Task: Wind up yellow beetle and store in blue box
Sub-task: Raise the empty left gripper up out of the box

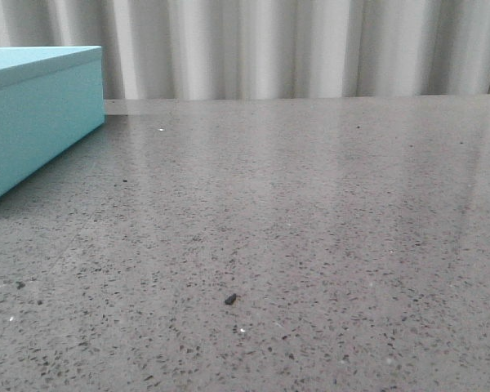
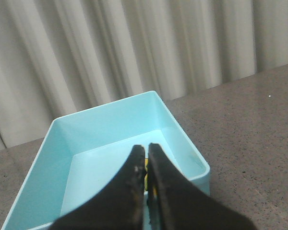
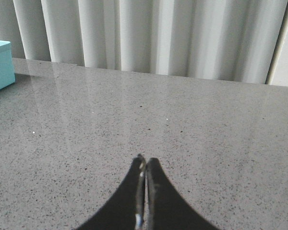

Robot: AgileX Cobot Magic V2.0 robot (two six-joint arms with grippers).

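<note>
The blue box [image 2: 110, 124] stands open under my left gripper [image 2: 146, 146], its pale floor in plain sight. The jaws of that gripper are shut, with only a hairline gap between them. Through that gap shows a thin sliver of the yellow beetle [image 2: 147, 175], low in the box; the fingers hide the rest of it. In the front view the blue box [image 1: 33, 114] stands at the far left and neither gripper shows. My right gripper [image 3: 146, 159] hangs shut and empty over bare table, with a corner of the blue box [image 3: 0, 64] far off to one side.
The grey speckled table [image 1: 310, 229] runs back to a white pleated curtain [image 1: 294, 49]. A small dark speck [image 1: 230, 299] lies near the table's front middle.
</note>
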